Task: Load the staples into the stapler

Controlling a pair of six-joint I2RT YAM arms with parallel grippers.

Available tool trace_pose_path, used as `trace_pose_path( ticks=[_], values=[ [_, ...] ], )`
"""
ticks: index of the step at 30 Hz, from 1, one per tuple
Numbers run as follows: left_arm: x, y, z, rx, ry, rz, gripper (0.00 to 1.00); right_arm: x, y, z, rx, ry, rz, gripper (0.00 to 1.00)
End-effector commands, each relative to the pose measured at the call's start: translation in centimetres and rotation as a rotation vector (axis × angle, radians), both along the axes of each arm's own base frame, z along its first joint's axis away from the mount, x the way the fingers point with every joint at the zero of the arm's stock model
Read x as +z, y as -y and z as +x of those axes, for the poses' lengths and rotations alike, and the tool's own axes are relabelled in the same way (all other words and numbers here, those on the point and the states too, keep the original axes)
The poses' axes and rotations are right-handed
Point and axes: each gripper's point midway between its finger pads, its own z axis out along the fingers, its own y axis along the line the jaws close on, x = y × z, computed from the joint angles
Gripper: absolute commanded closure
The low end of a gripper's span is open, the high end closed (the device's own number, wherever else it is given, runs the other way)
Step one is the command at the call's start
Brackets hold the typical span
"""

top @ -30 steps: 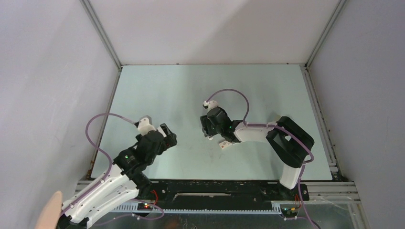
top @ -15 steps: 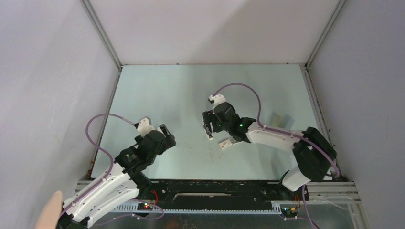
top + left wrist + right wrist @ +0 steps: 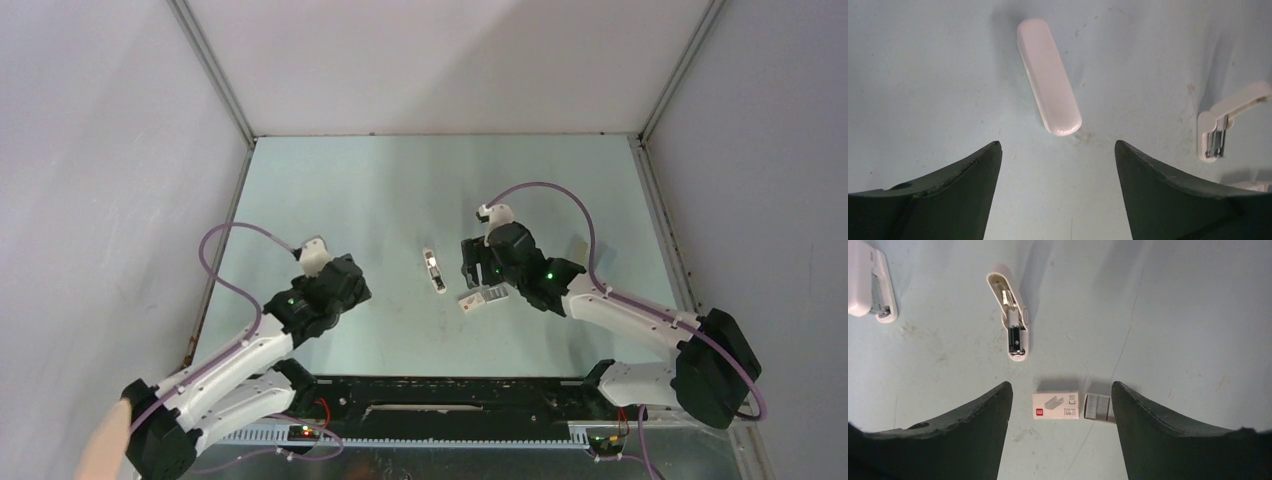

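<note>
The white stapler point(image 3: 433, 271) lies opened flat at mid-table, its metal channel facing up; it also shows in the right wrist view point(image 3: 1012, 315) and at the right edge of the left wrist view point(image 3: 1218, 125). The small white staples box point(image 3: 1056, 405) with a red mark lies just right of it, with its grey tray of staples point(image 3: 1098, 407) slid out beside it; both show in the top view point(image 3: 480, 298). My right gripper point(image 3: 1061, 385) is open and empty, above the box and tray point(image 3: 478, 272). My left gripper point(image 3: 1057, 145) is open and empty, left of the stapler point(image 3: 348, 290).
A second white oblong stapler-like piece point(image 3: 1048, 75) lies ahead of my left gripper; it also shows at the top left of the right wrist view point(image 3: 868, 285). A small pale block point(image 3: 578, 246) sits behind the right arm. Metal-framed walls point(image 3: 215, 85) enclose the table.
My right gripper has moved right, off the opened stapler, which now lies uncovered on the table. My left arm has lowered slightly.
</note>
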Motion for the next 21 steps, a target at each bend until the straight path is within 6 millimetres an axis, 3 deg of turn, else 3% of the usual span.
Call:
trace_pose_path(
  ticks=[1, 15, 18, 21],
  values=[
    [2.0, -0.4, 2.9, 0.100, 0.078, -0.015, 0.18, 0.4, 1.1, 0.0, -0.021, 0.026, -0.003, 0.25],
    [-2.8, 0.1, 5.3, 0.143, -0.057, 0.017, 0.41, -0.1, 1.2, -0.5, 0.015, 0.062, 0.029, 0.25],
    [-3.1, 0.4, 5.6, 0.140, -0.073, 0.020, 0.52, -0.4, 0.9, -0.7, 0.028, 0.063, 0.038, 0.25],
    [-3.0, 0.7, 5.7, 0.133, -0.081, 0.007, 0.72, -0.4, 0.7, -0.9, 0.039, 0.066, 0.048, 0.25]
  ],
)
